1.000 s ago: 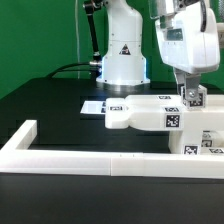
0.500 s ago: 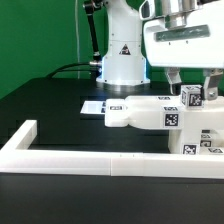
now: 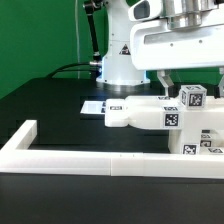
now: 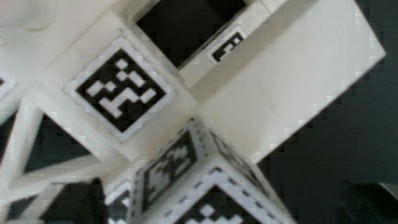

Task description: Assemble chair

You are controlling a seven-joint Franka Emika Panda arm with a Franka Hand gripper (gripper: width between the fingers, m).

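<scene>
Chair partly behind border wall.

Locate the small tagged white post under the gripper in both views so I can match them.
Exterior view: the post stands upright on the flat white slab, toward the exterior view's right, below the open gripper.
Wrist view: the post fills the foreground, seen from above.
Shared landmark: the slab's square tag.

A robotics lab: green backdrop, black table, tagged marker board.
</scene>
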